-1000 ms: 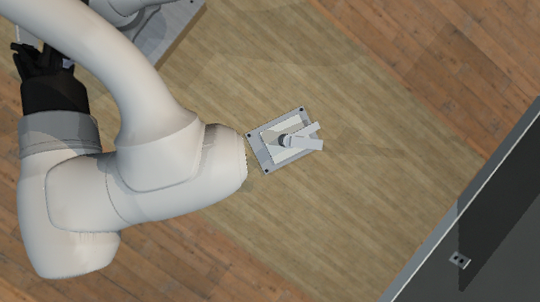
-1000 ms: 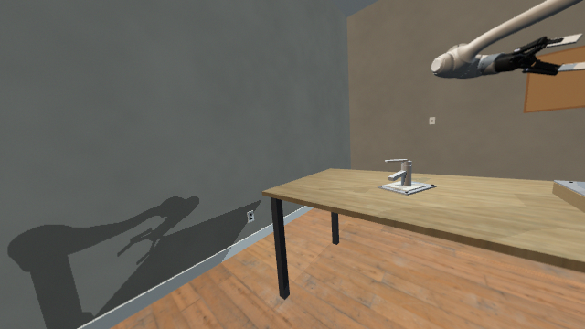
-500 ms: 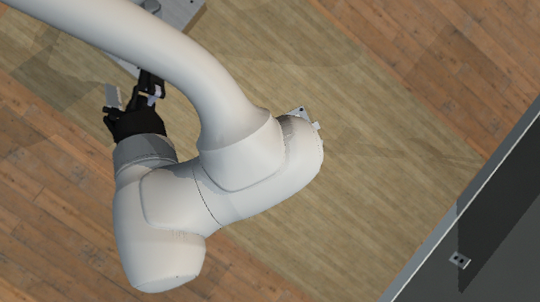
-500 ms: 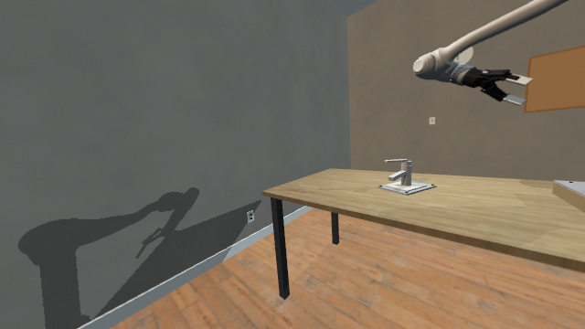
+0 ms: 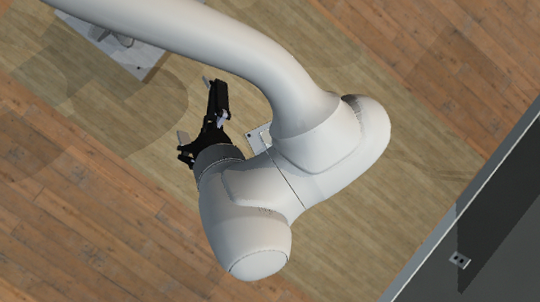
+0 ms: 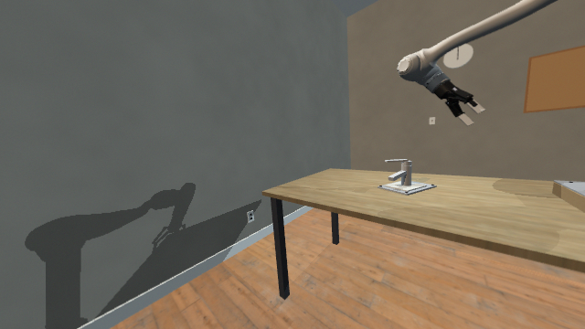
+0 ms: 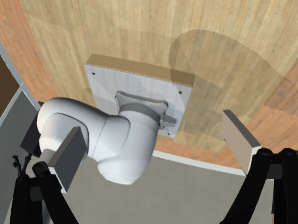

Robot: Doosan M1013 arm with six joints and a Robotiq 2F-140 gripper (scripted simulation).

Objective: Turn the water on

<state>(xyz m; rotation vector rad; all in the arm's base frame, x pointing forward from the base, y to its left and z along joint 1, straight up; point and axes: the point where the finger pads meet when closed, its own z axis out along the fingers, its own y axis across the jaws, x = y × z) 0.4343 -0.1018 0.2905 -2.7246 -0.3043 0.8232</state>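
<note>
- exterior view: the tabletop (image 6: 347,197) carries the tap (image 6: 405,176) on its square base plate (image 6: 424,187), lever (image 6: 396,161) lying level, not yet lifted.
- high above and well apart from it hangs the tool (image 6: 471,113), fingers spread wide and holding nothing.
- the step in hand looks like the approach; nothing touches the tap.
- next, by this view, the tool must descend, get under the lever and lift it fully up.
- wrist view shows only the arm's own base (image 7: 107,137) and the tabletop; no containers appear in any view.
</note>
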